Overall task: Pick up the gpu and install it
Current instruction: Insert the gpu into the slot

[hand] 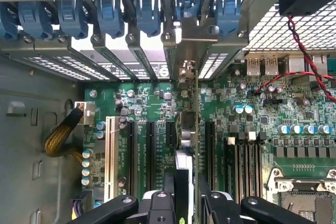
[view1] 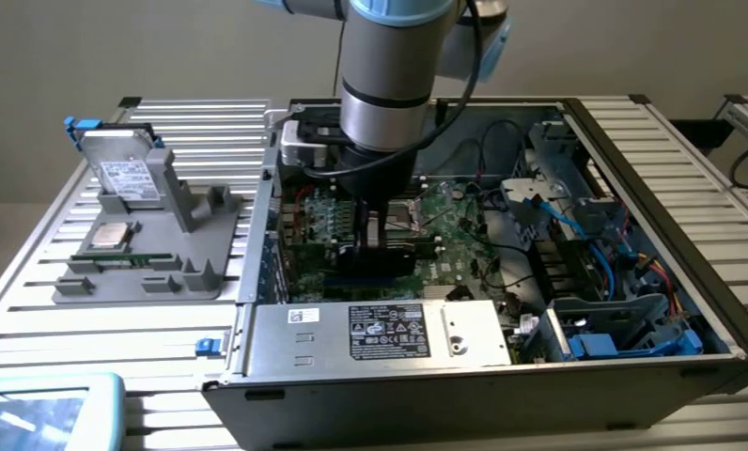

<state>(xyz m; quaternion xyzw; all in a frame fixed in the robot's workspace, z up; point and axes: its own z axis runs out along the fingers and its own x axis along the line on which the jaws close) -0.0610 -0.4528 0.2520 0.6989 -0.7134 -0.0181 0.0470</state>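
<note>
My gripper [view1: 377, 235] is deep inside the open computer case [view1: 712, 310], shut on the gpu [view1: 377, 262]. The card's black body stands on edge just above the green motherboard [view1: 462, 221]. In the wrist view the gpu [hand: 189, 129] appears edge-on, running from between my fingers [hand: 169, 187] toward the rear of the case. Its silver bracket [hand: 185, 56] stands at the row of rear slot openings under the blue latches [hand: 148, 17]. The card lines up over the long black expansion slots [hand: 150, 148]. Whether it is seated in a slot is hidden by the card itself.
A grey holder [view1: 161, 272] on the slatted table beside the case carries a silver hard drive [view1: 123, 174], a processor [view1: 108, 235] and a memory stick [view1: 130, 258]. The power supply [view1: 374, 334] lies along the case's near edge in the exterior view. Blue and black cables [view1: 599, 254] crowd the exterior view's right.
</note>
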